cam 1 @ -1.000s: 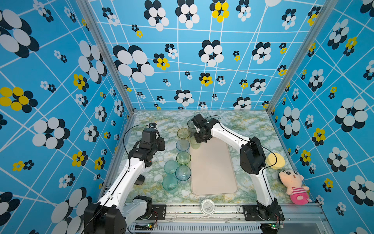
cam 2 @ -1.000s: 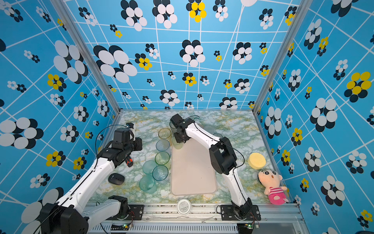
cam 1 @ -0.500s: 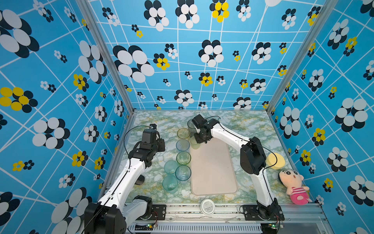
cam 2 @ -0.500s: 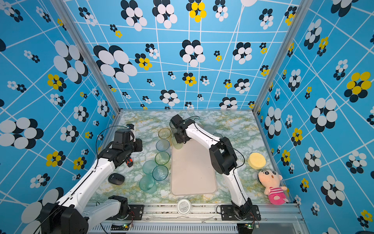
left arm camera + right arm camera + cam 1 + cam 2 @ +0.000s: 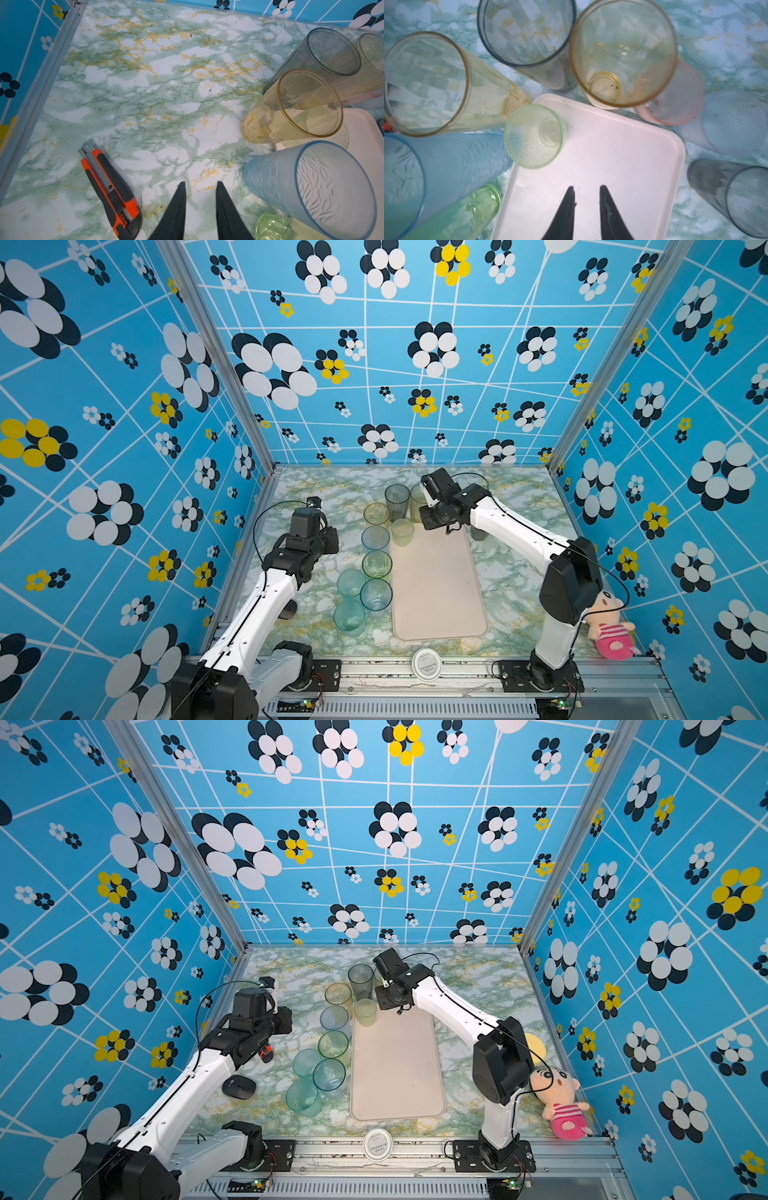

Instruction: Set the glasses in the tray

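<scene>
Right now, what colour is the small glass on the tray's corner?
Pale green glass; see right wrist view.

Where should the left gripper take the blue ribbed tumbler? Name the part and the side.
Probably pinch the blue ribbed tumbler at its rim, on the wall facing the left gripper, coming from above. It stands upright, mouth open; amber tumbler and green tumbler flank it, the tray opposite.

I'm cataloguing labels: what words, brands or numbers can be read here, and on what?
Nothing reads clearly enough to quote.
round white lid: grey print lines, too small to read.
left arm: small white marking on its wrist housing, too blurred to read.
amber glass: tiny mark in its base, unreadable.
</scene>
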{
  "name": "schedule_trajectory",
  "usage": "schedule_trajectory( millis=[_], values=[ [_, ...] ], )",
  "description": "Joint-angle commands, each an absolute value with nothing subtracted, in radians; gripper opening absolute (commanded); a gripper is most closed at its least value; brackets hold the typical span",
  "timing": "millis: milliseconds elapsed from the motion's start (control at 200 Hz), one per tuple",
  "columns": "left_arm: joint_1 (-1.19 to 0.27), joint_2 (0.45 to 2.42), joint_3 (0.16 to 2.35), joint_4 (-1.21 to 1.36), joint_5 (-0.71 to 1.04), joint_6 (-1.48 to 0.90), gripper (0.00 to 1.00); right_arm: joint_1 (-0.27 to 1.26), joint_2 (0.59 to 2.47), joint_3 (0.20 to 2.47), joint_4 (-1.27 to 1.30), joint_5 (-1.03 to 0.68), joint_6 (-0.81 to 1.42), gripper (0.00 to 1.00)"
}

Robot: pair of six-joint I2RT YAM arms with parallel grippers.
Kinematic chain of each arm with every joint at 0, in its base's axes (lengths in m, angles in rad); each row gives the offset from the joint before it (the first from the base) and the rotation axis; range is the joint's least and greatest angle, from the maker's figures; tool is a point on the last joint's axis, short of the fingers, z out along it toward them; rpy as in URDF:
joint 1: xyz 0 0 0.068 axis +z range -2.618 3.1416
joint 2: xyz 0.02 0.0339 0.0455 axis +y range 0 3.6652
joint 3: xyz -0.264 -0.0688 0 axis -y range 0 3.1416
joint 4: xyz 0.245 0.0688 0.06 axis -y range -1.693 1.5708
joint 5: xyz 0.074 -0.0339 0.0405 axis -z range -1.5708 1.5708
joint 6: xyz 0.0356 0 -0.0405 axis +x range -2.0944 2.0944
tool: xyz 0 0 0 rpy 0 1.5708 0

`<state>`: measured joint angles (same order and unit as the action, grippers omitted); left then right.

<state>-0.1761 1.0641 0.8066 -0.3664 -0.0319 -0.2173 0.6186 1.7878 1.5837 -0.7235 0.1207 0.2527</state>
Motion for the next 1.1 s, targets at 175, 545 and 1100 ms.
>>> schedule_trajectory(
  millis=[175, 545, 1100],
  values=[
    [-0.173, 1.051, 0.831, -0.393, -0.005, -0.209, 0.27, 0.426, 1.588, 1.364, -0.740, 0.187, 0.275, 0.25],
    [-0.207, 1.099, 0.871, -0.404, -0.029, -0.212, 0.27, 0.214, 1.622, 1.304, -0.714, 0.122, 0.255, 0.24],
    [-0.218, 1.112, 0.882, -0.416, -0.055, -0.211, 0.27, 0.157, 1.792, 1.406, -0.710, 0.103, 0.225, 0.23]
  ],
)
